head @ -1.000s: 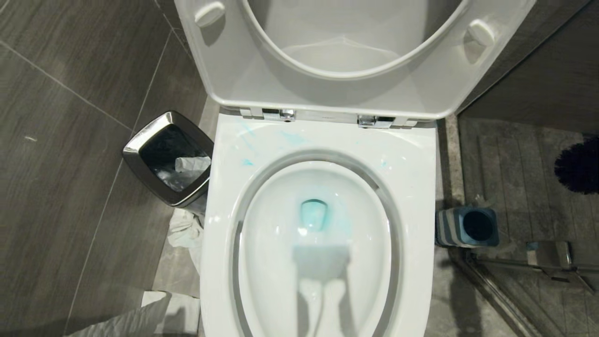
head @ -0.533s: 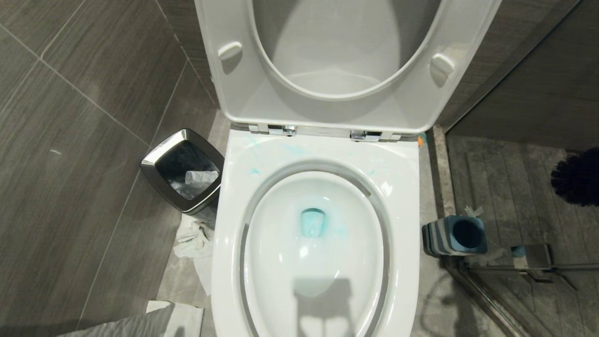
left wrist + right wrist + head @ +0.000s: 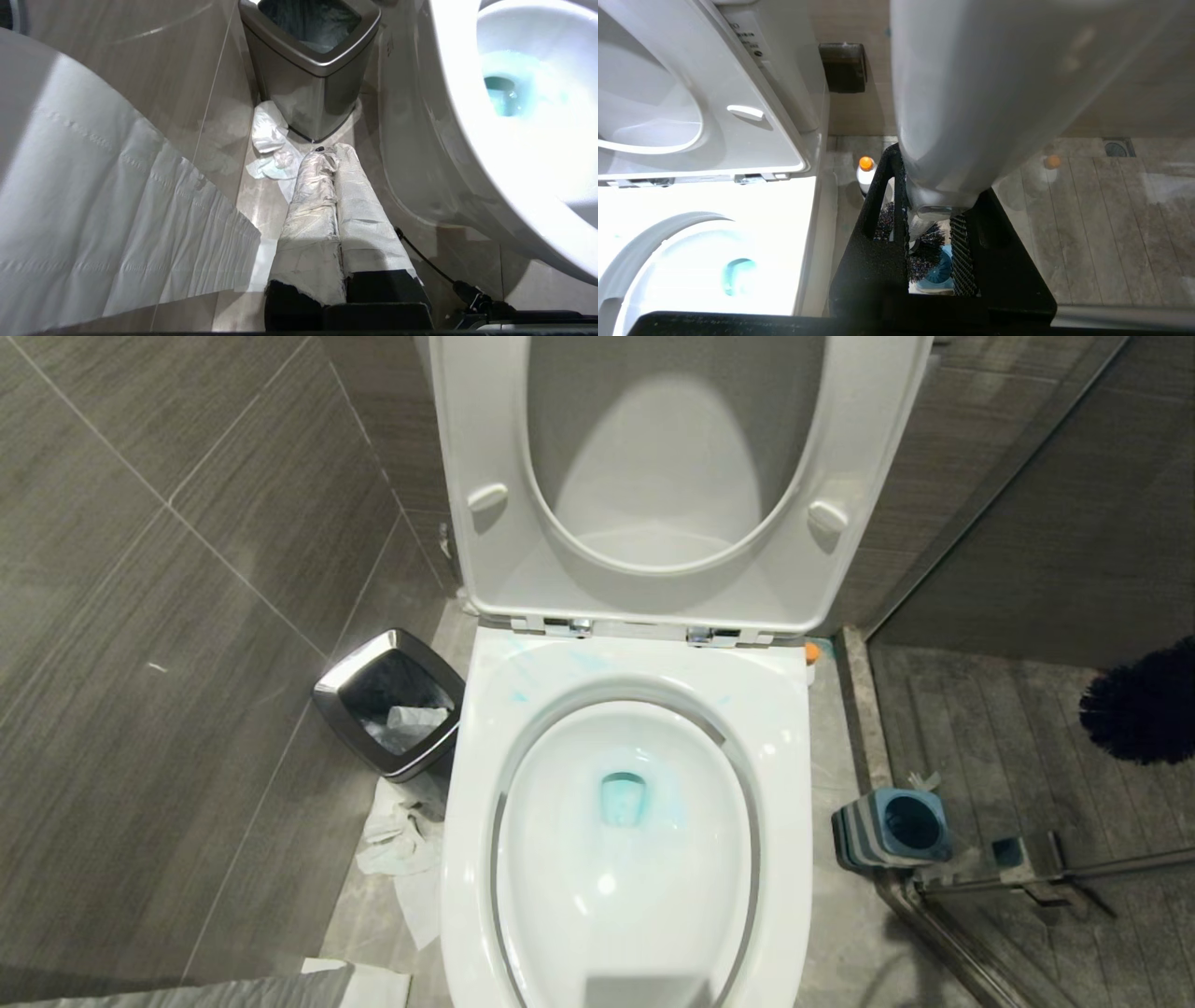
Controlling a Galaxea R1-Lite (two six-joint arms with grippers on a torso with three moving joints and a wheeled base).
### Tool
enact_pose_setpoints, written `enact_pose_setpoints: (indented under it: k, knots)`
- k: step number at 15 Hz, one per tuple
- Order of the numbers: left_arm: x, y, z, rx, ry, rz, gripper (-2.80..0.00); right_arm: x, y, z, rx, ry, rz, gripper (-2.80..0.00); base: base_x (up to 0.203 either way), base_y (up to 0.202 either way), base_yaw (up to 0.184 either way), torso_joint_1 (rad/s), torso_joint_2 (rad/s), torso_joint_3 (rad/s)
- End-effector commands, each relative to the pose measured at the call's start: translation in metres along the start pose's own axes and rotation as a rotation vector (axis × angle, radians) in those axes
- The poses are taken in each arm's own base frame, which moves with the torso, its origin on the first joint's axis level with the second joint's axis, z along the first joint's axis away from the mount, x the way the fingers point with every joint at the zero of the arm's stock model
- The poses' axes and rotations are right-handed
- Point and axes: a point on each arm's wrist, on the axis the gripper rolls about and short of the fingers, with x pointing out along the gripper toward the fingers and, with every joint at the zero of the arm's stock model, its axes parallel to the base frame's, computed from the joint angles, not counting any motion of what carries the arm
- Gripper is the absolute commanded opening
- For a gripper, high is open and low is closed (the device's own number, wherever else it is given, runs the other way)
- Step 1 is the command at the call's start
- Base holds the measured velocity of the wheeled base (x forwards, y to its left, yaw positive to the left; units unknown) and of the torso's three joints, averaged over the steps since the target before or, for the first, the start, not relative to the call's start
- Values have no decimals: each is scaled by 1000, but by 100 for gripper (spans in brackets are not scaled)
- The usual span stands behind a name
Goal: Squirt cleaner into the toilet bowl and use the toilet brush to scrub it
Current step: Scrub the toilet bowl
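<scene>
Head view, toilet bowl (image 3: pixel 775 747) white, blue-tinted water, right gripper (image 3: pixel 929 233) pinching toilet brush (image 3: pixel 943 93), left gripper (image 3: pixel 327 158) pressed together

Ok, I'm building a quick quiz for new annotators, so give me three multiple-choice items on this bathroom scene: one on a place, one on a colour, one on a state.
1. Relative to the glossy white ceramic toilet, the steel-rimmed black bin stands:
A) on the robot's right
B) on the robot's left
C) on top of its rim

2. What colour is the liquid pooled in the bowl?
A) turquoise blue
B) yellow
C) red

3. The square blue-and-grey brush holder is:
A) tipped over
B) holding the brush
C) upright and empty

Answers:
1 B: in the head view the bin sits left of the bowl.
2 A: the pool is turquoise.
3 C: its opening is bare, while the dark-headed, white-handled toilet brush hangs in the right gripper, apart from the holder.
</scene>
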Motion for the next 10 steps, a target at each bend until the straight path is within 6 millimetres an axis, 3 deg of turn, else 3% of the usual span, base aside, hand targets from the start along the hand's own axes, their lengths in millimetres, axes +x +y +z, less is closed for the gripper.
enact_pose_setpoints:
  k: [1, 7, 10]
  knots:
    - [1, 0, -2, 0, 9, 1, -280, 7, -1, -1, 3, 20, -4, -280, 0, 0, 0, 4, 6, 204]
    - [1, 0, -2, 0, 9, 1, -280, 9, -1, -2, 2, 24, -3, -280, 0, 0, 0, 3, 2, 200]
    - [1, 0, -2, 0, 9, 1, -280, 20, -2, -4, 6, 55, -8, -280, 0, 0, 0, 2, 5, 202]
